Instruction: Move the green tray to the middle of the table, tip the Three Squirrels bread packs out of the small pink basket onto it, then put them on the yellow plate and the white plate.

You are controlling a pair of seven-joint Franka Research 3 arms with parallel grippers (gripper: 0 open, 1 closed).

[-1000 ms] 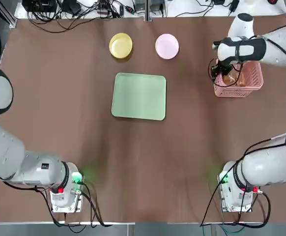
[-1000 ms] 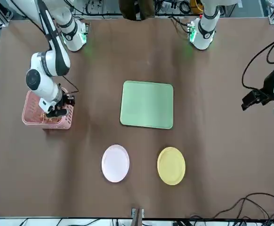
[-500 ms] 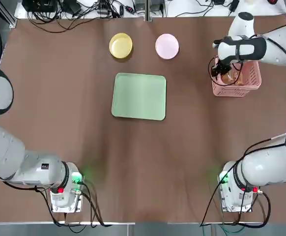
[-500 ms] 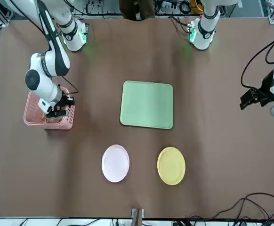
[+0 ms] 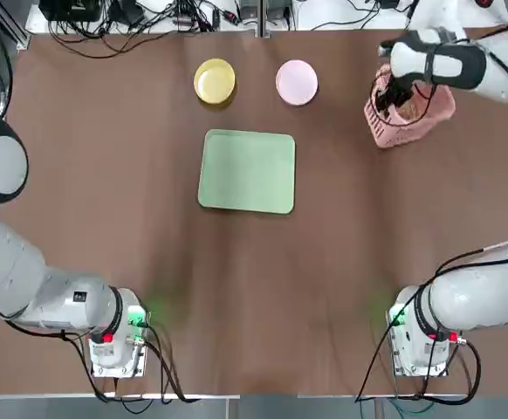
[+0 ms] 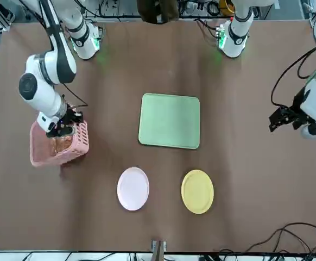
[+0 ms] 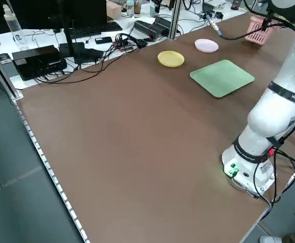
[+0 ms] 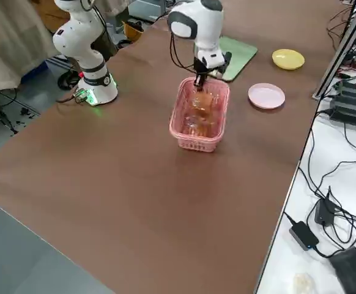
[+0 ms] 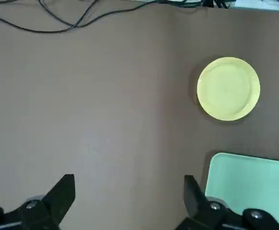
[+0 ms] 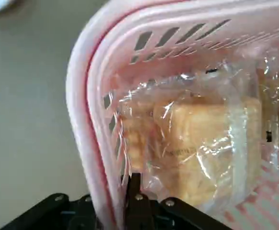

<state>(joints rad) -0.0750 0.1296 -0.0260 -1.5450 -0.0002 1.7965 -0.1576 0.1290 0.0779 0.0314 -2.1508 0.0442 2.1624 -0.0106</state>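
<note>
Brown table (image 5: 149, 253) lies open; right fingers (image 5: 392, 98) clamp basket (image 5: 429, 118) rim, left fingers (image 9: 65, 191) spread

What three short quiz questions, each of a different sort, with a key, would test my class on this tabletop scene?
1. True or false: the green tray has bread packs on it.
2. Which gripper is shut on the small pink basket? A left gripper B right gripper
3. Fill in: the bread packs lie inside the ____.

Key: 1 false; 2 B; 3 basket.
</note>
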